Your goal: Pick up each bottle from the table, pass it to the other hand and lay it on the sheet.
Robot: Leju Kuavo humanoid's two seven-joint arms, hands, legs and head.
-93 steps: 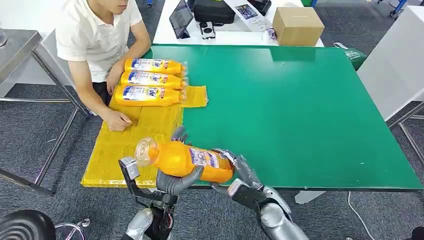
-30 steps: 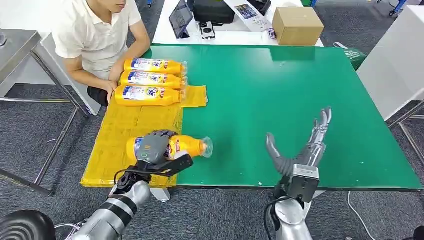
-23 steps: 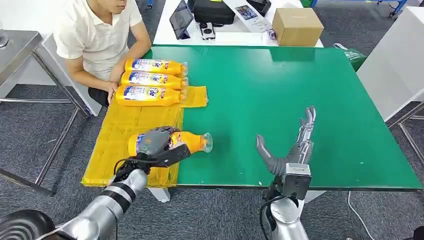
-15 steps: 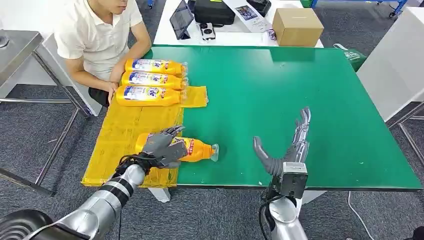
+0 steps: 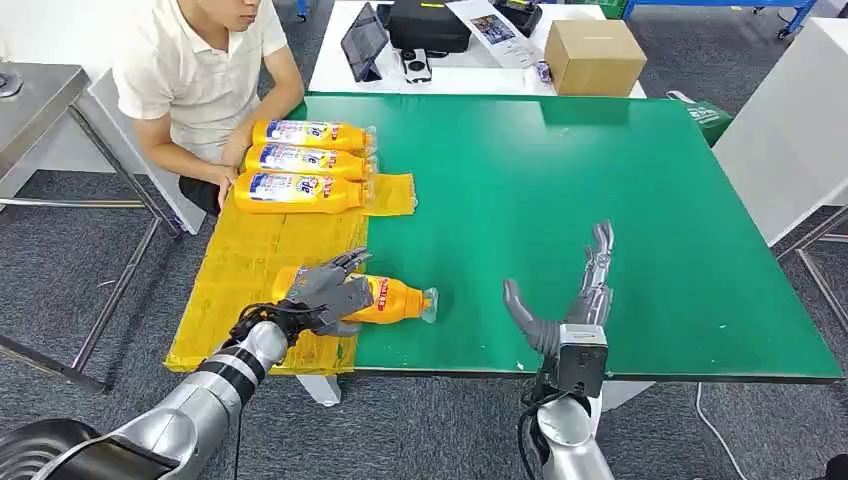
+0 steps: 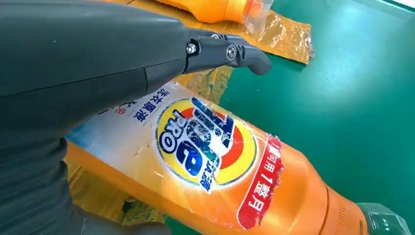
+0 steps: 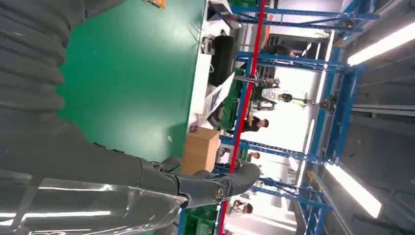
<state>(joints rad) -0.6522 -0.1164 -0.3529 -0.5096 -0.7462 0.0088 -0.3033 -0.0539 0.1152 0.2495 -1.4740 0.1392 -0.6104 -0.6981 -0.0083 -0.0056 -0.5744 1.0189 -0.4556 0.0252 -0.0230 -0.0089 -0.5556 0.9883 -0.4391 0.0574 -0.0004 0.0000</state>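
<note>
An orange detergent bottle (image 5: 396, 300) lies on its side near the front of the table, its base on the yellow sheet (image 5: 250, 260) and its clear cap (image 5: 429, 303) out on the green tabletop (image 5: 560, 170). My left hand (image 5: 325, 290) hovers over its base end with the fingers (image 6: 225, 51) straightened and lifted off the label (image 6: 210, 161). My right hand (image 5: 575, 295) stands open above the table's front edge, fingers pointing away, nothing in it. Three more orange bottles (image 5: 305, 160) lie side by side at the sheet's far end.
A seated person leans at the table's left side, one hand (image 5: 222, 182) by the far bottles. Behind the green table a white table carries a cardboard box (image 5: 595, 50), a black bag (image 5: 430, 22) and a tablet (image 5: 362, 38). A metal table (image 5: 35, 90) stands at the left.
The left hand set the bottle down at the sheet's edge and spread its fingers off it. The right hand, which held the bottle earlier, rose and moved away to the right, opening fully.
</note>
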